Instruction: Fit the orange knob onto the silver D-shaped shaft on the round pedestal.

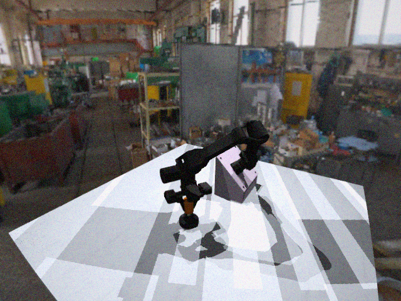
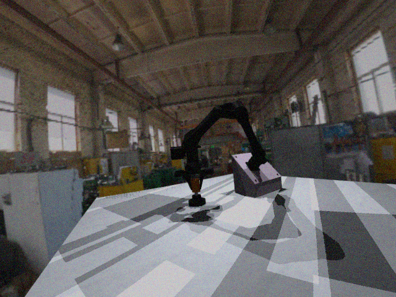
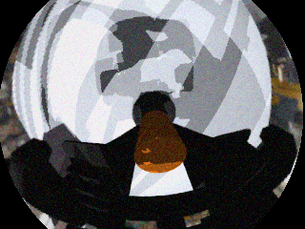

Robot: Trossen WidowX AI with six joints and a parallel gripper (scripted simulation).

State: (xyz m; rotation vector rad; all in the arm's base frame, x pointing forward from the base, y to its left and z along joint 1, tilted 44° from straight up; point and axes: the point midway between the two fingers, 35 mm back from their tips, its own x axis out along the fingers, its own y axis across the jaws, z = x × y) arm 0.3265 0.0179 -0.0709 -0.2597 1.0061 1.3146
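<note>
1. Claw [image 1: 188,205] [image 2: 195,184] [image 3: 155,128], left in the top view: clenched on the orange knob [image 1: 188,208] [image 2: 195,186] [image 3: 160,152], fingers pointing down to six o'clock. The grip is best kept firm and vertical, with small wrist turns to seek the fit.

2. Orange knob: held nearly upright over the round pedestal [image 1: 188,221] [image 2: 196,201], with a narrow gap between their bodies. Its hole is hidden; whether the two flats agree cannot be told. Light downward pressure while turning suits this step; hard pushing on mismatched flats could tilt or twist the knob in the fingers. Once it drops, a straight press to the pedestal should precede release. In the wrist view it shows a tapering form, smooth, brown-orange in shade, with a brighter lower rim.

3. Round pedestal: at the knob's six o'clock; squat, dark, disc-like, probably hard. A slim dark neck above it is likely the shaft.

4. Wedge-shaped block [image 1: 225,182] [image 2: 266,188]: at the claw's two o'clock in the top view; flat-sided, its sloping face pale pink, matt-looking, with small dark corner dots.
</note>
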